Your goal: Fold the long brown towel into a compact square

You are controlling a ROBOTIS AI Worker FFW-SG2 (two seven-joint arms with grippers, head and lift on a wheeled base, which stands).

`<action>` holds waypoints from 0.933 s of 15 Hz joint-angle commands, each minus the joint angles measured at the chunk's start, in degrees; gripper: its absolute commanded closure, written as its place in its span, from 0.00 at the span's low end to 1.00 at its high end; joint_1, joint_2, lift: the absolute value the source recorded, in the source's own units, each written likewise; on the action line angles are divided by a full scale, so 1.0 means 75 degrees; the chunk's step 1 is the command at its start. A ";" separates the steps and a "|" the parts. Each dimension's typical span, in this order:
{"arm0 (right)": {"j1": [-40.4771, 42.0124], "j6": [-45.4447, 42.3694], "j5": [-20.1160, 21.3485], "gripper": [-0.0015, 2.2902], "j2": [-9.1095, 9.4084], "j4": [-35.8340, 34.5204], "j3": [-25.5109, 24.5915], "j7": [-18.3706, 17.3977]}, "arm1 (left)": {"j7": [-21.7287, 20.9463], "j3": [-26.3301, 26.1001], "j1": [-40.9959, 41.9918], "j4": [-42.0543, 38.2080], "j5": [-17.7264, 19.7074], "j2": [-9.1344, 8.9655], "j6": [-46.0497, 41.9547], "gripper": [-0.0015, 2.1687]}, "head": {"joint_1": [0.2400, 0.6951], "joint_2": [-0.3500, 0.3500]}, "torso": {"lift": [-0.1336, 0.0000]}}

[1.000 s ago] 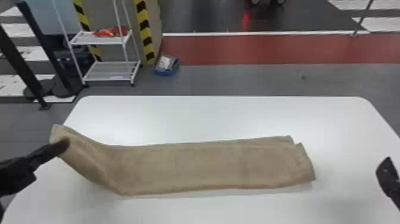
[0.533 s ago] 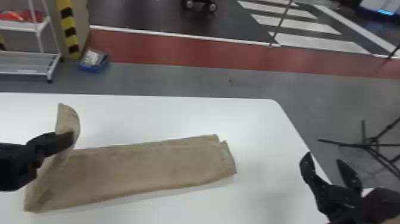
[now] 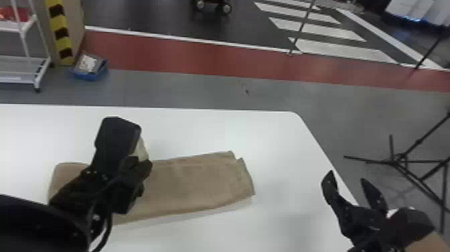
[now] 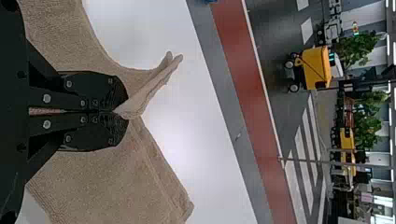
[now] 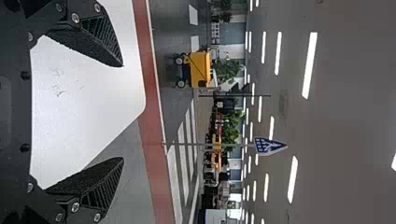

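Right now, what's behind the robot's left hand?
From the left wrist, brown towel shows on both sides of the left hand; anything directly behind is covered.

White table (image 3: 281, 144); grey floor (image 3: 174, 88); 1 red strip (image 3: 201, 57); lit ceiling lamps (image 5: 309, 65).

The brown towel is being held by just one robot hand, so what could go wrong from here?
The left gripper pinches the towel only at its fingertips, so the cloth might slip out. The towel's other end lies unheld on the table and could drag or skew, with the right gripper open and off to the side.
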 commanded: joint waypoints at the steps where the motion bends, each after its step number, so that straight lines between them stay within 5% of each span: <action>1: -0.0039 0.0000 0.0001 0.08 -0.0009 0.0046 0.0030 0.0000 | 0.0064 -0.0339 0.0039 0.0327 0.0008 -0.0044 -0.0186 0.00 | 1.00 0.00 | 0.11; 5: -0.0226 0.0024 0.0071 0.08 -0.0021 0.0035 0.0393 0.0047 | 0.0157 -0.0608 0.0425 -0.0001 -0.0016 -0.0044 -0.0210 0.02 | 1.00 0.00 | 0.11; 8: -0.0332 0.0234 0.0516 0.08 -0.0009 -0.0212 0.1049 0.0117 | 0.0087 -0.0198 0.0988 -0.0693 -0.0016 -0.0044 -0.0374 0.02 | 1.00 0.00 | 0.11; 11: -0.0578 0.0633 0.1149 0.08 0.0003 -0.0387 0.2010 0.0176 | -0.0100 0.1114 0.1796 -0.1197 0.0172 -0.0044 -0.1194 0.01 | 1.00 0.00 | 0.11; 14: -0.1011 0.1453 0.1559 0.08 -0.0032 -0.0387 0.2866 0.0398 | -0.0194 0.3060 0.2476 -0.1185 0.1145 -0.0044 -0.3092 0.02 | 1.00 0.11 | 0.11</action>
